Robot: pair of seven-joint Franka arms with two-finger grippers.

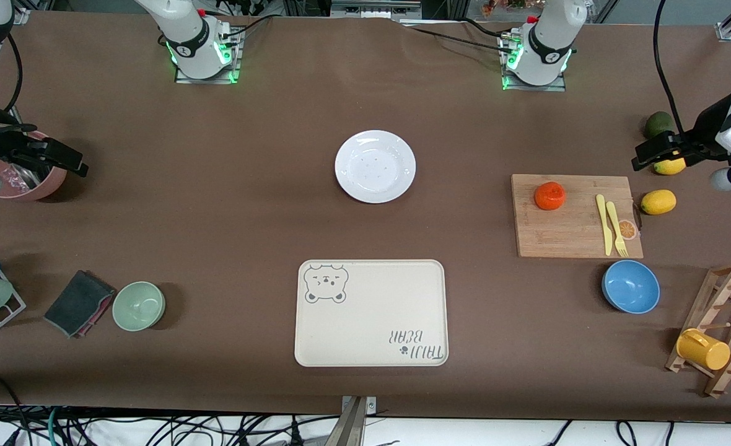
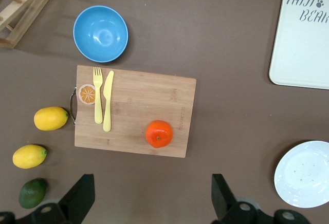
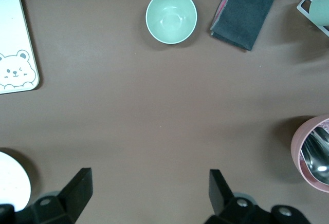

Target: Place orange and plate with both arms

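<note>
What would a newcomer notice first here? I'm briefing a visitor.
Probably the small bright red-orange orange on the bamboo cutting board toward the left arm's end, and the round glossy white plate mid-table. Nearer the camera lies the cream bear-printed tray; both grippers wait open at the table's ends.

It was a robotics lab staged as a kitchen: two arm bases were bolted straight onto a table under a brown cover, with loose cables bundled along its edge and metal framing at the base end. The kitchen part was only props, namely a cutting board with a plastic fork and knife, a blue bowl, a bear-printed tray and a wooden mug rack.
</note>
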